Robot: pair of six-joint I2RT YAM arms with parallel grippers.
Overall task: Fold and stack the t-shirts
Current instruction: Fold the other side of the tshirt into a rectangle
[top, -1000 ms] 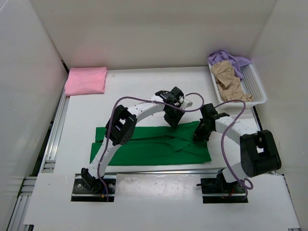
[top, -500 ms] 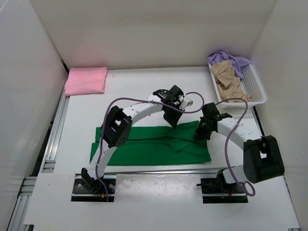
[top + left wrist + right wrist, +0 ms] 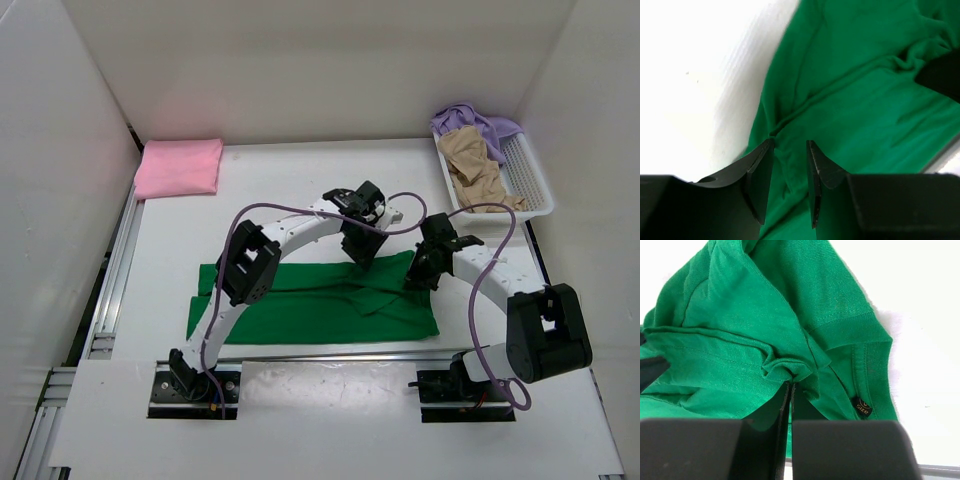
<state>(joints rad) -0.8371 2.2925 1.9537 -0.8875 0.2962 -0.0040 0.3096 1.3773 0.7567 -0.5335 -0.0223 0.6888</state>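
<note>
A dark green t-shirt (image 3: pixel 300 305) lies spread near the table's front, its long edges folded in. My left gripper (image 3: pixel 360 250) hovers at its far edge, jaws open (image 3: pixel 790 142) with green cloth (image 3: pixel 865 90) beneath the gap. My right gripper (image 3: pixel 413 278) is shut (image 3: pixel 791 384) on a bunched fold of the green shirt (image 3: pixel 740 325) beside the collar and its size label (image 3: pixel 863 406). A folded pink t-shirt (image 3: pixel 180 167) sits at the back left. The tan t-shirt (image 3: pixel 475 170) and lavender t-shirt (image 3: pixel 470 118) lie crumpled in the basket.
The white mesh basket (image 3: pixel 530 175) stands at the back right against the wall. White walls enclose the table on three sides. A metal rail (image 3: pixel 110 290) runs along the left edge.
The left jaws closed about a second ago and have parted again. The right arm's elbow shifted slightly right while its gripper kept its pinch on the green cloth.
</note>
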